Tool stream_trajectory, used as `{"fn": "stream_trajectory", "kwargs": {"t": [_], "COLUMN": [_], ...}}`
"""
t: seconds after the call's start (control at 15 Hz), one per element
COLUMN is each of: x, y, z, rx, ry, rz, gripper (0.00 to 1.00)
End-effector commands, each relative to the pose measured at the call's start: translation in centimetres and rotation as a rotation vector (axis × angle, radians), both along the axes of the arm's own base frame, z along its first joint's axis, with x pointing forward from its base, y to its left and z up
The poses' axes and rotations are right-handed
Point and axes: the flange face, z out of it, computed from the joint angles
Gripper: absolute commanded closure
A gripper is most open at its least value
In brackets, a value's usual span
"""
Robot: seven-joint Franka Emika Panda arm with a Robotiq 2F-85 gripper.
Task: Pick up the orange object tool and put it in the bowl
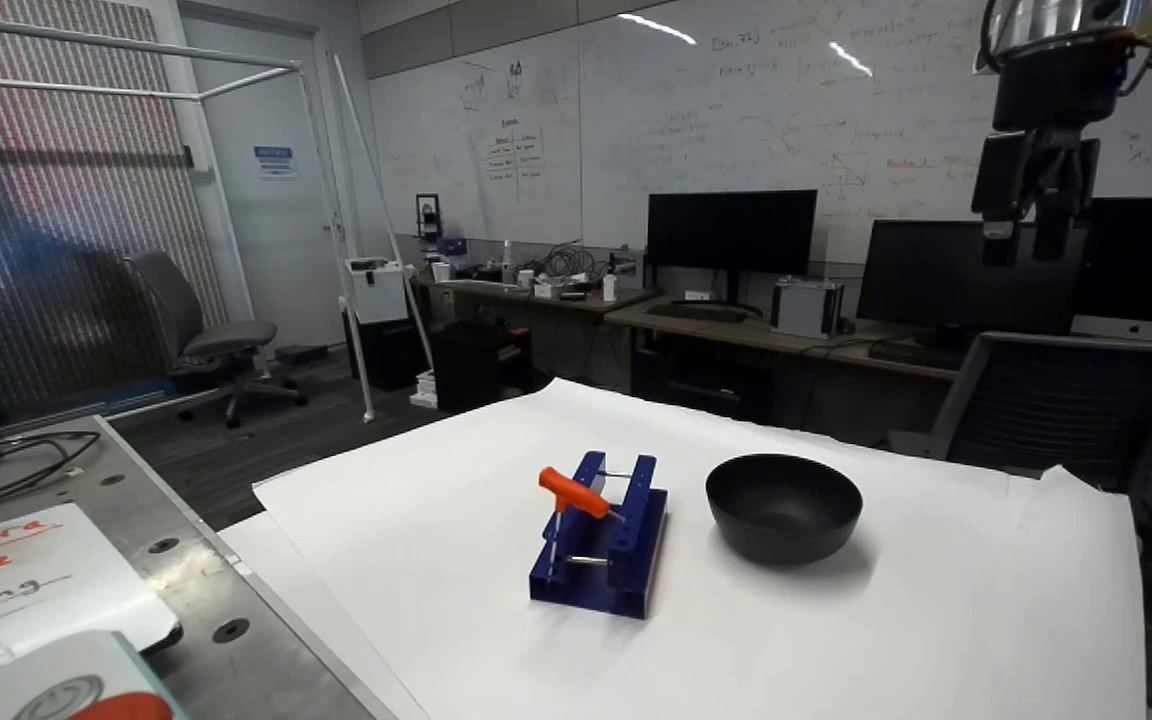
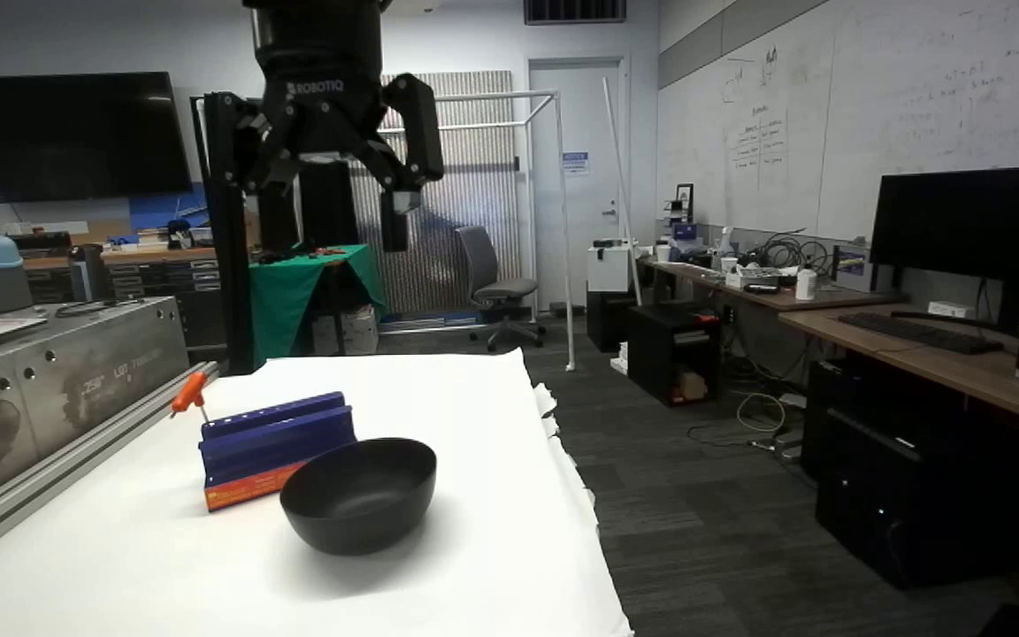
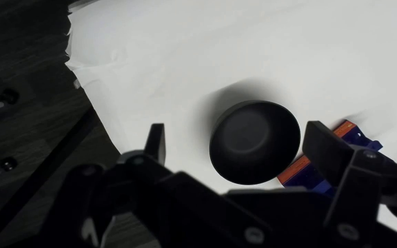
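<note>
Going left to right in an exterior view: a drilled metal block (image 2: 76,380) runs along the left edge of the counter (image 2: 492,425). Near that edge the orange tool (image 2: 189,392) stands a bit tilted, its shaft stuck in the blue rack (image 2: 275,438), probably so it pokes up for an easy grab. Gripper (image 2: 336,219) hangs high up, spread wide, holding nothing. Bowl (image 2: 363,504) sits just beside the rack, so likely a short carry. Surface is white paper (image 2: 474,566), torn along the right edge. Past that: dark carpet (image 2: 598,460), desks (image 2: 894,345), whiteboard (image 2: 899,97).
</note>
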Motion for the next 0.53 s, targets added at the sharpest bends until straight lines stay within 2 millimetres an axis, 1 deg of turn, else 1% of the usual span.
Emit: {"fn": "stream_trajectory", "kwargs": {"t": [0.0,0.07,0.13,0.2,0.33,0.47], "x": [1.9,3.5,5.7,7.5,10.3,13.6], "y": [0.2,0.9,2.5,4.1,7.4,11.0], "z": [-0.5,-0.9,-1.5,-2.0,-3.1,-4.8], "rx": [0.01,0.025,0.037,0.045,0.063,0.063], "ry": [0.007,0.012,0.009,-0.003,-0.004,-0.004], "rz": [0.006,0.025,0.051,0.079,0.148,0.198], "gripper": [0.0,0.0,0.0,0.0,0.0,0.0]}}
